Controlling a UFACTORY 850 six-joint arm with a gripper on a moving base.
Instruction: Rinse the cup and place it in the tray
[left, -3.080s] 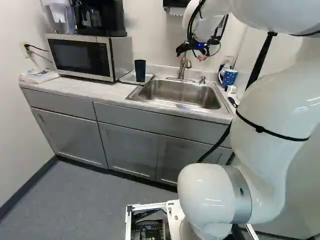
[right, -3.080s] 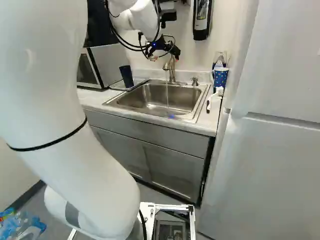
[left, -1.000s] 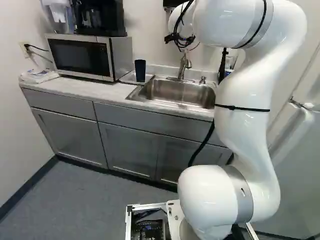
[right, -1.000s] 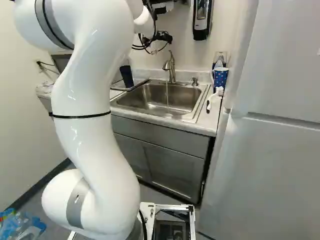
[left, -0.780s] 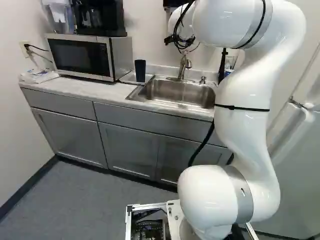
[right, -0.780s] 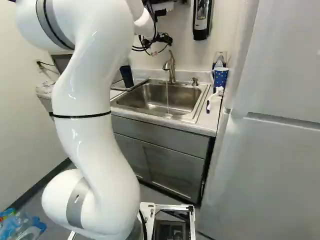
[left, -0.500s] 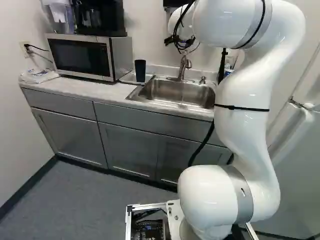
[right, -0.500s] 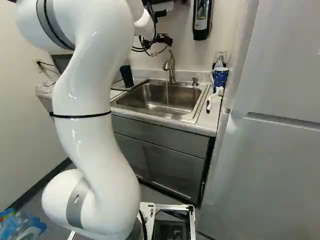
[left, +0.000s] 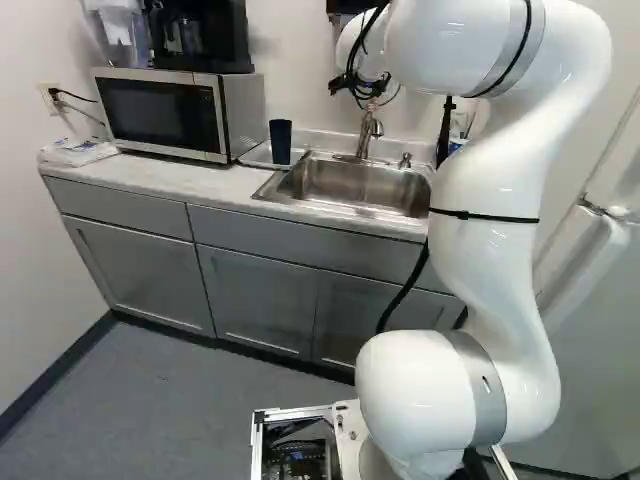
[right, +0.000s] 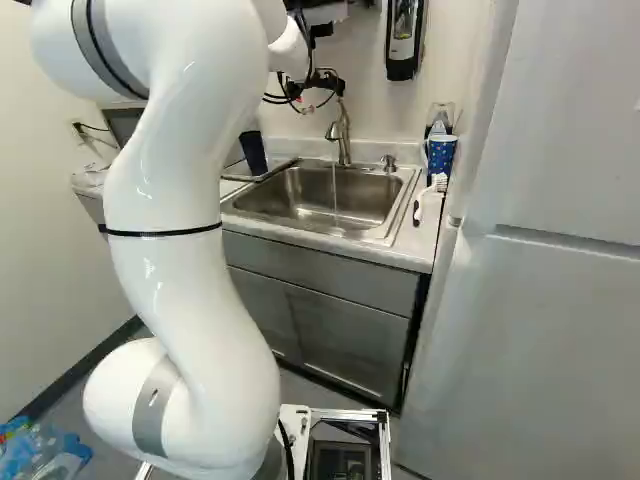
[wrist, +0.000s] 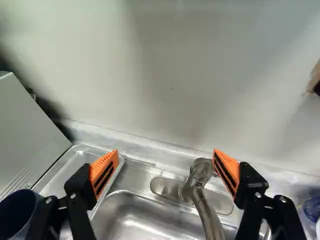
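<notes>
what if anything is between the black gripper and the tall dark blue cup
Nothing visible stands between the open black gripper and the tall dark blue cup, which is on the metal tray. The curved silver faucet rises ahead of the gripper, off that path.

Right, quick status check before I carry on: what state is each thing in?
Fingers: open, holding nothing.
Faucet: running, into the sink.
Dark cup: upright, on the tray.
Patterned cup: upright.
Microwave: door shut.
Cabinet doors: shut.
</notes>
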